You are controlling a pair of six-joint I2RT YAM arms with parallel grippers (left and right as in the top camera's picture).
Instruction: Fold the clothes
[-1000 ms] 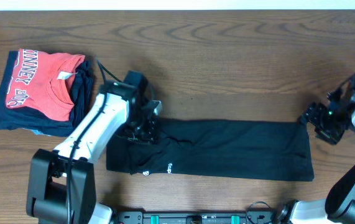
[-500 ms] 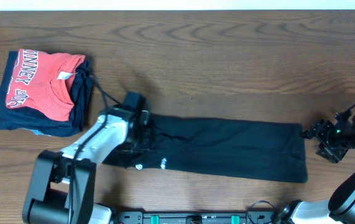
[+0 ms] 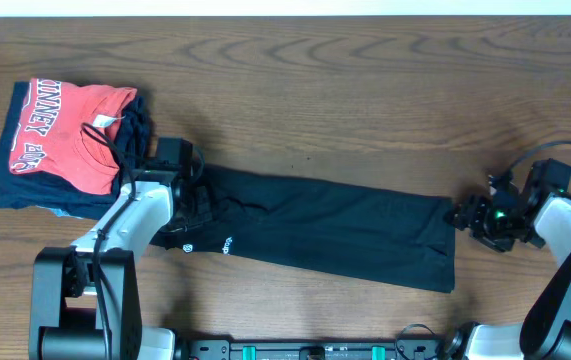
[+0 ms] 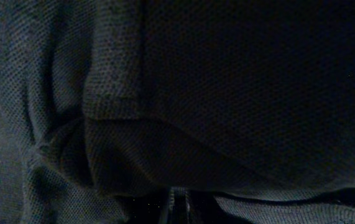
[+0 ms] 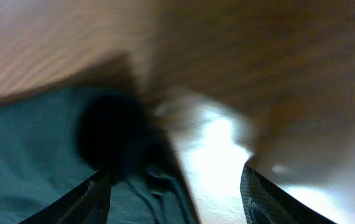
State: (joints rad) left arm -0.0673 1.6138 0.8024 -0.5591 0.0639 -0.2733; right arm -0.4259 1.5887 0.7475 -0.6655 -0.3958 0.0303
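The clothes (image 3: 335,225), a black T-shirt folded into a long narrow strip, lie slanted across the front of the table. My left gripper (image 3: 193,205) sits on the strip's left end and is shut on the fabric. In the left wrist view dark knit cloth (image 4: 227,74) fills the frame and bunches at the closed left gripper (image 4: 177,210). My right gripper (image 3: 462,213) is at the strip's right end, open. In the right wrist view, which is blurred, the shirt's corner (image 5: 34,143) lies by the left finger of the right gripper (image 5: 177,199).
A folded red T-shirt with white lettering (image 3: 65,130) lies on a stack of navy garments (image 3: 45,200) at the left, close to my left gripper. Bare wooden table (image 3: 365,100) stretches behind the strip.
My left gripper has dragged the shirt's left end leftward toward the stack, so the strip slid left and now slants. My right gripper has followed to the left, after the retreating right end.
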